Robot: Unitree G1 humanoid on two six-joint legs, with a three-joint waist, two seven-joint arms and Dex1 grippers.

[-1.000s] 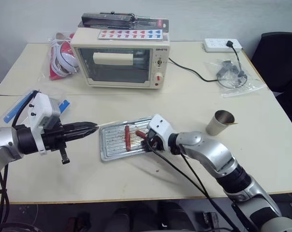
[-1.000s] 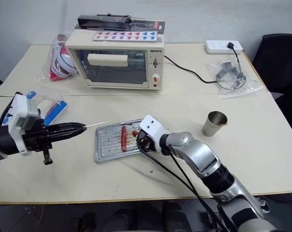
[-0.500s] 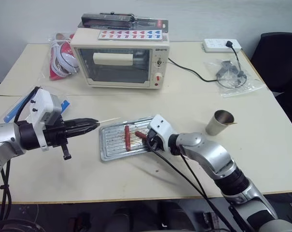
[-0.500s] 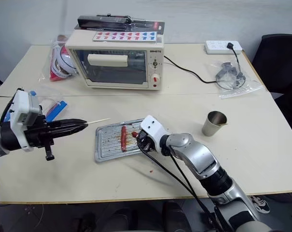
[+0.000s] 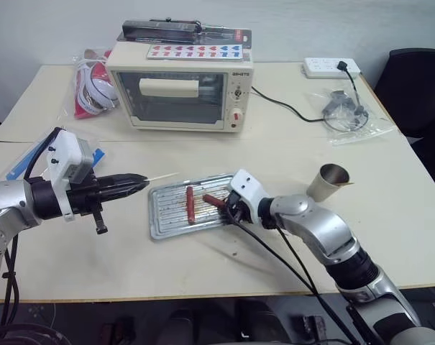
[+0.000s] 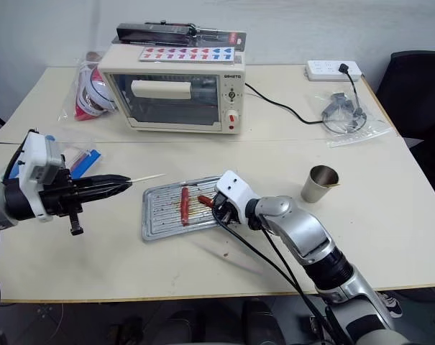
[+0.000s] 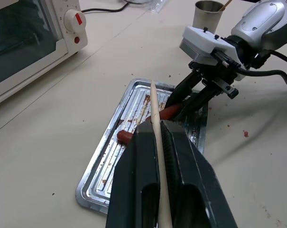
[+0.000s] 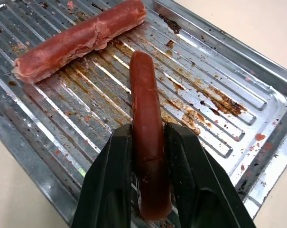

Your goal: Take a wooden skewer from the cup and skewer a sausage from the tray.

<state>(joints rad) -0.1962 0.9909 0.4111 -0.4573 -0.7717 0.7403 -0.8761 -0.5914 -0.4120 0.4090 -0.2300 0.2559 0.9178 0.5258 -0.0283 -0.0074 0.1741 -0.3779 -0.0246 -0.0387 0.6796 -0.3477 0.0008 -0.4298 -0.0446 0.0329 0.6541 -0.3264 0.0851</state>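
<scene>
My left gripper (image 5: 134,185) at centre-left of the head view is clamped on the wooden skewer (image 5: 162,177), whose bare tip points right toward the tray (image 5: 159,224) just below centre. My right gripper (image 8: 145,190) has its fingers pinched around one end of a sausage (image 8: 145,118), which runs straight out along them over the ribbed floor, its free end facing the skewer tip. I judge the tip and that end must line up axis to axis. The cup (image 5: 329,181) stands well apart at right.
</scene>
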